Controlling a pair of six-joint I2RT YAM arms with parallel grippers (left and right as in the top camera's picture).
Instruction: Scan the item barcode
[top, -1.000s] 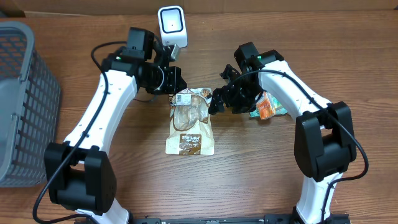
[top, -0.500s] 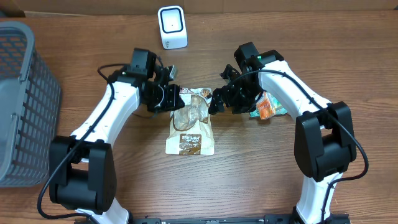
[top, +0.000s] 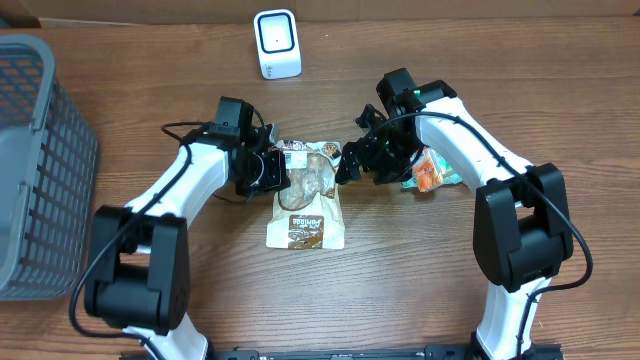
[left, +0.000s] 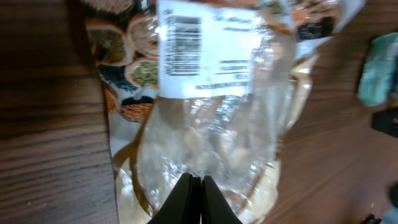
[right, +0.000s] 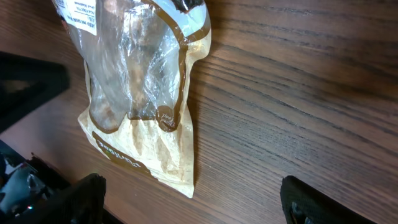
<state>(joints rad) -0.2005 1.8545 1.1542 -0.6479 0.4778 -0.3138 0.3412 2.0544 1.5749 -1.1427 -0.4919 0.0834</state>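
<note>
The tan-and-clear plastic snack pouch is lying on your wooden desk. Your left end effector is hanging clenched over its far-left corner. The right end effector is hovering released at its far-right corner. Beyond the pouch, a white box scanner is standing.

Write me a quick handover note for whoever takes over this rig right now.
Left gripper: shut, tips over the snack bag's clear window; whether it pinches the film cannot be told.
Right gripper: open, at the bag's upper right edge, holding nothing.
Bag lies flat, barcode label face up. Scanner stands beyond it, apart.
Done: both arms at the bag.
Left: lift it and show the label to the scanner.
</note>
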